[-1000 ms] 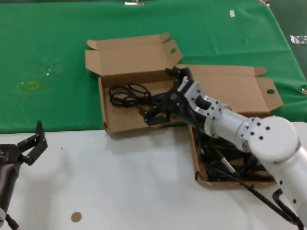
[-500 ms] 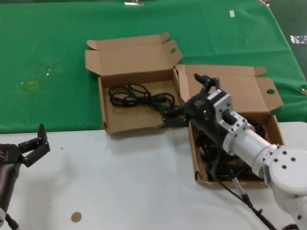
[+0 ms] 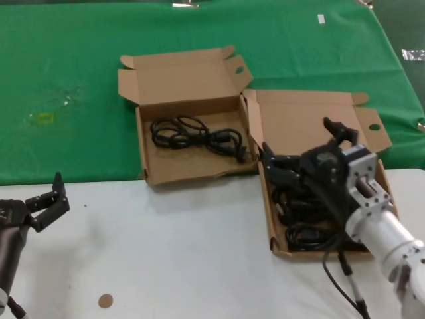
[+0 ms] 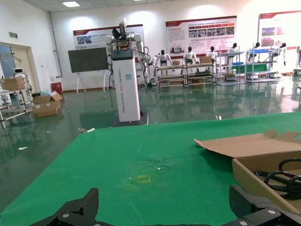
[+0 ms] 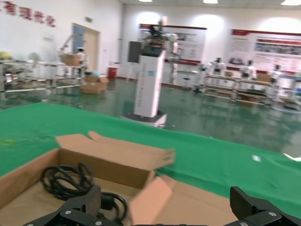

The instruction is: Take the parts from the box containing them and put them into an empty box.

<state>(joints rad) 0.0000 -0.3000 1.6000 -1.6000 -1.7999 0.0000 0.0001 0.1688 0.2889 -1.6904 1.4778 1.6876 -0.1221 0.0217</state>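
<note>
Far left, low over the white surface [image 3: 186, 252]: left hand [image 3: 48, 201], parked, fingers spread apart, empty; same spread fingertips [image 4: 80, 209] visible in the left wrist view against the green cloth [image 4: 155, 169]

Left of centre, on the green cloth [image 3: 73, 80]: box with wavy lid flap [image 3: 151, 174], lid folded back, containing one bundle of black cord [image 3: 192, 133] lying along its floor, plug end near the wall beside the neighbouring box; seen also as a coil [image 5: 66, 181] in the right wrist view

Right of centre, touching that box: box with straight lid flap [image 3: 312, 118], straddling the cloth edge and the white surface, round hole in the right ear tab, filled with remaining cord bundles [image 3: 309, 234]

Above this second box, at its left wall: right hand [image 3: 279, 166], fingers apart, nothing clamped between them, white forearm reaching in from the lower right
</note>
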